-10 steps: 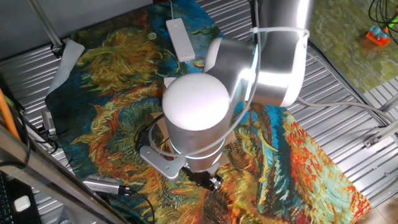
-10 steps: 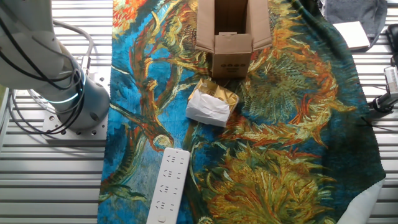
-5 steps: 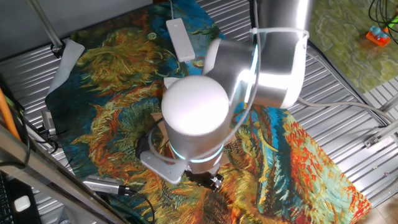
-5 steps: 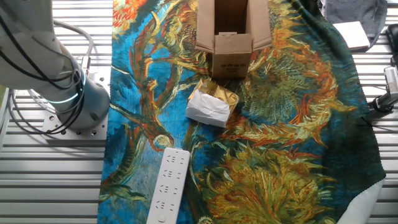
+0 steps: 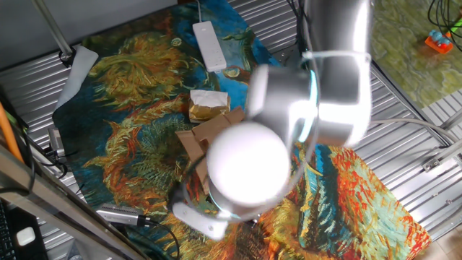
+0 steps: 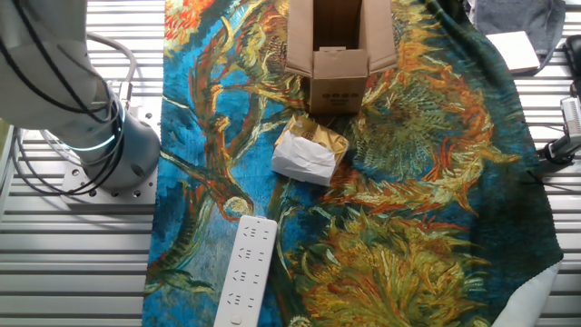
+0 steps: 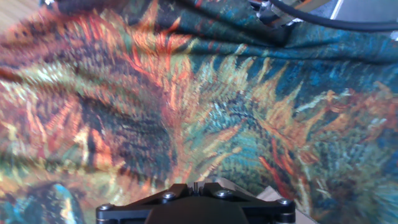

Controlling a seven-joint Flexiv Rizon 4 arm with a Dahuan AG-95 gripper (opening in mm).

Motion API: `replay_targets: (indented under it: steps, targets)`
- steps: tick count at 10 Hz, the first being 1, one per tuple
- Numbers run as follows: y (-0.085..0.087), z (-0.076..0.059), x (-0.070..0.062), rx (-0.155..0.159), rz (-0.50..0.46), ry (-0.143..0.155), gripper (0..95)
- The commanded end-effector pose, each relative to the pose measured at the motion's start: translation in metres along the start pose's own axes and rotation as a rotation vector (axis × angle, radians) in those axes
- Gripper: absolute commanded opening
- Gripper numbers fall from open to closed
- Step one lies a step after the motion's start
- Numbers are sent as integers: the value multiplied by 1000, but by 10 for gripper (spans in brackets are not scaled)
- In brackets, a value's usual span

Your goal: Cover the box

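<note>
Step in hand: you are on the approach; the small plain brown corrugated cardboard box (image 6: 338,56) stands with its flaps spread and its mouth open, nothing folded yet.
Box position: at the far edge of the other fixed view, upright on the painted sunflower-pattern cloth (image 6: 427,227) that covers the counter; in one fixed view only a few flaps (image 5: 209,133) show past the arm's round silver-white joint (image 5: 249,170).
Claw: the hand view shows only a black mount at its lower edge and cloth beyond, so you cannot tell whether the claw is open or closed; it holds nothing that shows.
Next move, as I judge it: bring the claw to the outside of one flap and push it inward over the mouth, then take the opposite one.
Left side room: the long white power strip (image 6: 243,270) lies well apart from the box.
Middle: the crumpled white-and-tan paper packet (image 6: 310,153) sits just beside the box's near face; keep your sweep clear of it.
Right side room: open cloth, dropping off at its dark edge.
</note>
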State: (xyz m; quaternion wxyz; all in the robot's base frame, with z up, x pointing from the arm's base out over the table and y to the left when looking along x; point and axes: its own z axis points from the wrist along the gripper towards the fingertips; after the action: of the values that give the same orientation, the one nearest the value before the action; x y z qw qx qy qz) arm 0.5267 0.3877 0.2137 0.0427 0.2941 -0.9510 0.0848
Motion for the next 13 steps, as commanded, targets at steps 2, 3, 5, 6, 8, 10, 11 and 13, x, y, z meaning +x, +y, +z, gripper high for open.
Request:
replay_targets:
  steps: [2,3,5,6,8,10,11,13]
  targets:
    - [-1,-1,-1,124,-33,98,0]
    - [-1,-1,-1,130,-27,96,0]
    - [-1,-1,-1,158,-26,97,0]
    - [-1,-1,-1,181,-32,96,0]
    - [-1,-1,-1,193,-30,81,0]
    - [-1,-1,-1,198,-26,54,0]
    - [-1,-1,-1,183,-19,31,0]
    - [-1,-1,-1,142,-12,0,0]
